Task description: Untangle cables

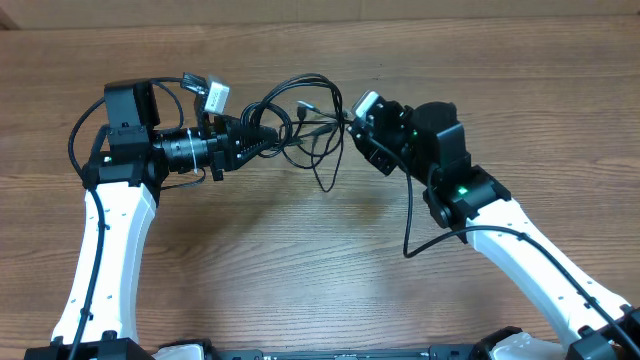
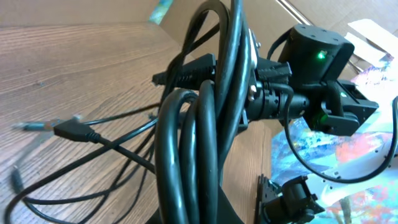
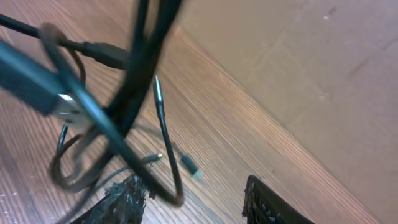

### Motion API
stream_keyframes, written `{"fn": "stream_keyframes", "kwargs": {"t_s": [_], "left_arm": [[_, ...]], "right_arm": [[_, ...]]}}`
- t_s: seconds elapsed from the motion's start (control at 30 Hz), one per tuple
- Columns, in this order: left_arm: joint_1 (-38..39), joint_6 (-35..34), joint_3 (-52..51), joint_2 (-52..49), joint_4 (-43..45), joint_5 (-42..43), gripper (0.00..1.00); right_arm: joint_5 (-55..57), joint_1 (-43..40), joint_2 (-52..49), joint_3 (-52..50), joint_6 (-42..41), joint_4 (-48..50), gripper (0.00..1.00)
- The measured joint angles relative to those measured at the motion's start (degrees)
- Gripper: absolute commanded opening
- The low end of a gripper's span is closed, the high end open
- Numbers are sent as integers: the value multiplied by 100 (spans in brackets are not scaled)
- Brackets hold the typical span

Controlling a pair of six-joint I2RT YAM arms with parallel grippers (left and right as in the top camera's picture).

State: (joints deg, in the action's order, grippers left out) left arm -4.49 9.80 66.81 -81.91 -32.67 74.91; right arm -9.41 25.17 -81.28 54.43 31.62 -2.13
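Cables (image 1: 300, 120) bridge left tool (image 1: 264, 136) and right tool (image 1: 353, 126) over the table (image 1: 320, 270).

Thin black cables (image 1: 305, 128) tangled in loose loops, plug ends dangling, mid-table.

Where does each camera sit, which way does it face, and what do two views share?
Overhead: above the table, looking straight down; both arms and the cables between them show.
Left wrist: on the left arm, facing the right arm; cable loops fill the foreground, own fingers unclear.
Right wrist: on the right arm, tilted down at the table; its own fingers at the bottom edge.
Shared: all three see the cables.
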Motion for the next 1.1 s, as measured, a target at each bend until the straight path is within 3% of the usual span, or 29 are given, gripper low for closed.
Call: {"fn": "stream_keyframes", "kwargs": {"t_s": [0.27,0.33,0.4,0.87,1.1], "left_arm": [[0,118,0,0,0,2,4],[0,125,0,0,0,2,4],[2,133,0,0,-2,2,4],[39,63,0,0,4,-444,4],[55,-758,0,0,4,-2044,4]], "right_arm": [[-713,-7,0,0,254,-4,45],[-841,-11,0,0,310,-7,31],[-949,-9,-4,0,369,11,4],[-1285,-7,-269,0,168,-236,4],[-1631,-7,-151,0,-57,-752,4]]}}
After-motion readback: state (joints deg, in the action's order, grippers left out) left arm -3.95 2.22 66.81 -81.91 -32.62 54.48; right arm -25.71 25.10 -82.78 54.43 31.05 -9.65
